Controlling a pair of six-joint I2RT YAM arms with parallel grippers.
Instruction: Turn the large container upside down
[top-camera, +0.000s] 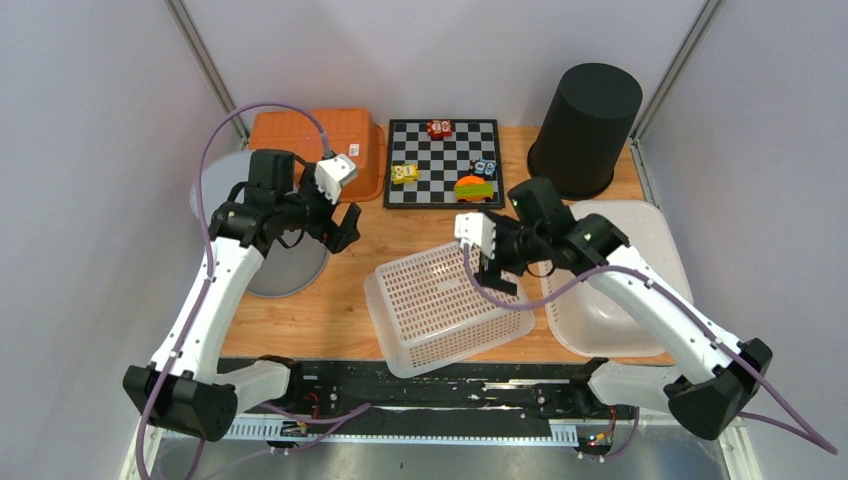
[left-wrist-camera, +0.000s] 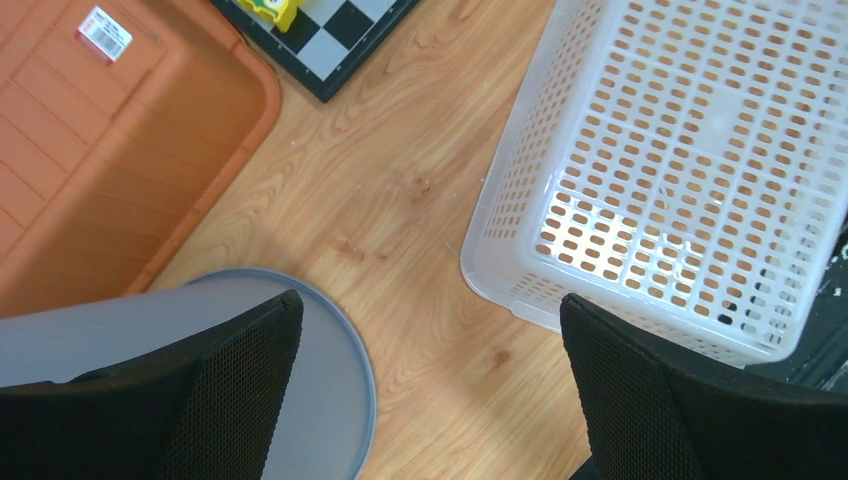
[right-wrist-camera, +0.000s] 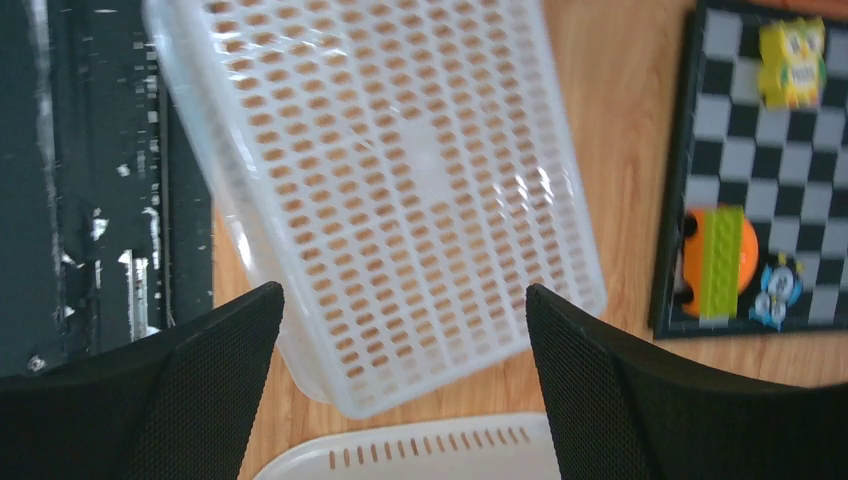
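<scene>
The white perforated plastic basket (top-camera: 445, 305) sits just nearside of the black-and-white chessboard (top-camera: 445, 155), seemingly bottom-up already. The right gripper (top-camera: 497, 272) hangs over its corner closest to that board, jaws spread, empty. The left gripper (top-camera: 343, 228), likewise released, stands off the board's near-left corner, farther away.

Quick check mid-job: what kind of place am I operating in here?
Probably a lab test cell, not a home: a wooden table walled by plain panels, with props like the perforated basket and a chessboard.
</scene>
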